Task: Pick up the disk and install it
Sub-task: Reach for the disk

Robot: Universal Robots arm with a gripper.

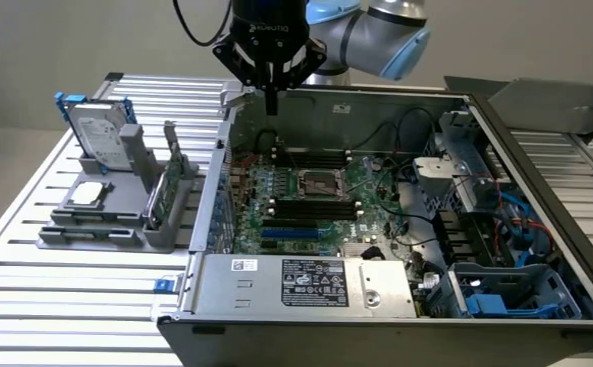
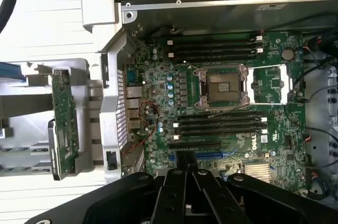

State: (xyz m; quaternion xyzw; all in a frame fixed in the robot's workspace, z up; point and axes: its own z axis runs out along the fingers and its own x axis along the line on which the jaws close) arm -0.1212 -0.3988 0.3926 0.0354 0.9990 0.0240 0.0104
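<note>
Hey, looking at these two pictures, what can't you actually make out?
- Exterior view: the disk, lower part hidden in the grey holder; label print too small to read.
- Wrist view: the motherboard, one edge covered by the shut gripper.
- Exterior view: the computer case, front face cut off by the frame edge.

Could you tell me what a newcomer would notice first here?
The open computer case with its green motherboard dominates the middle. The black gripper hangs shut and empty over the case, and the disk stands upright in a grey rack at the exterior view's left.
</note>
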